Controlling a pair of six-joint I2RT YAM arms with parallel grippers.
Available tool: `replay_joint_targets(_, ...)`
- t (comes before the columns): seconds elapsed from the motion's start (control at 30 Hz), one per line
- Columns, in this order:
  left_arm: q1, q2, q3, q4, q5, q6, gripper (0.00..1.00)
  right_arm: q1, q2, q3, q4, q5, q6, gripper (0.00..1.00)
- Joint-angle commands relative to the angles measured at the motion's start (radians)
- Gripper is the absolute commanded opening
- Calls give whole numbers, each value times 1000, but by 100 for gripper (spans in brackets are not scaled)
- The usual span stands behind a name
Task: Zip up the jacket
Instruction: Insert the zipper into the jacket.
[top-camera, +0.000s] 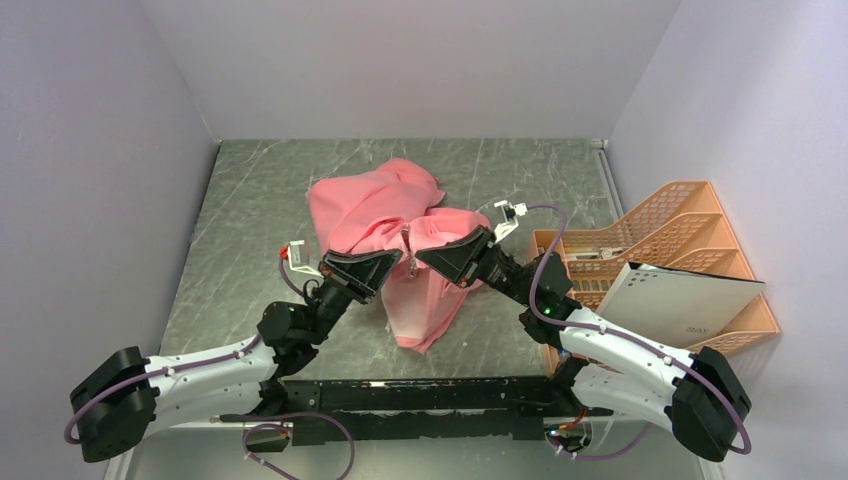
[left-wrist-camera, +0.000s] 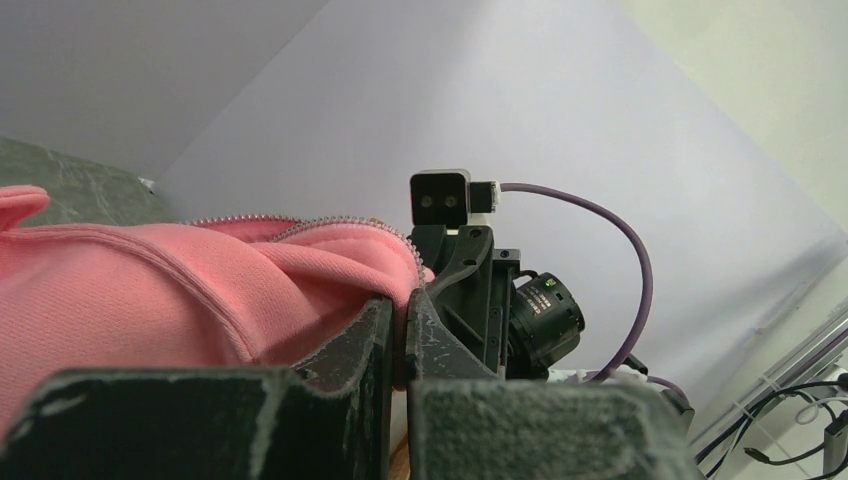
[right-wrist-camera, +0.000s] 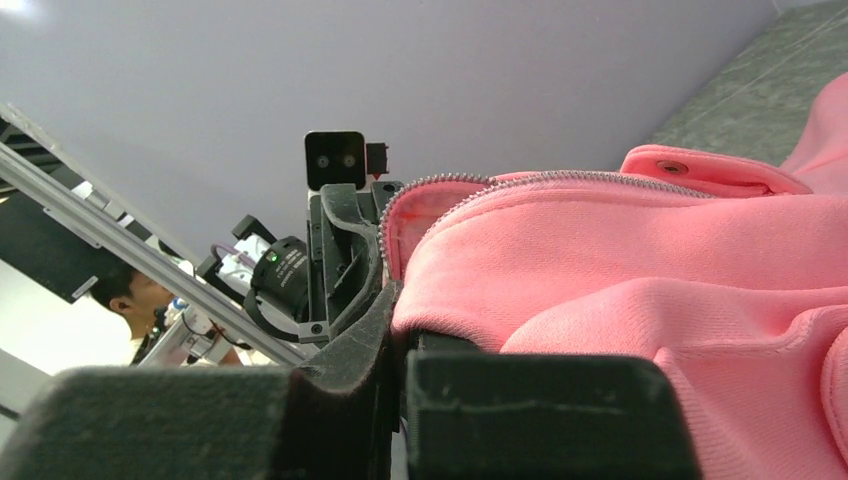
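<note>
The salmon-pink jacket (top-camera: 370, 205) lies bunched at the middle of the table, and part of it is lifted between the two arms. My left gripper (top-camera: 398, 262) and right gripper (top-camera: 420, 255) face each other tip to tip at the zipper (top-camera: 407, 240). In the left wrist view the left gripper (left-wrist-camera: 400, 310) is shut on a fold of the jacket (left-wrist-camera: 150, 300) just under the zipper teeth (left-wrist-camera: 330, 222). The right wrist view has the right gripper (right-wrist-camera: 400, 320) shut on the jacket's (right-wrist-camera: 650, 260) edge below the zipper teeth (right-wrist-camera: 520, 180). The metal pull is hidden.
An orange file rack (top-camera: 690, 225) holding a white booklet (top-camera: 680, 300) stands at the right edge of the grey marbled table (top-camera: 250, 220). Pale walls close in on the left, back and right.
</note>
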Motion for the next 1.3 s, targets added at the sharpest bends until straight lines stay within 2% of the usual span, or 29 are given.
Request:
replay_joint_targets(0.0,-5,-2,23,108,38,-17,5,2,-9,28,55,6,-6,0)
replay_joint_targets(0.37,-6,-16,16,92,22,-19,5,2,-15,-11,192,-19,16,0)
replay_joint_targets(0.73,-5,-9,30,96,52,-15,5,2,-10,9,128,-14,10,0)
replay_joint_targets(1.27,-5,19,50,104,101,-7,5,2,-10,14,122,-15,10,0)
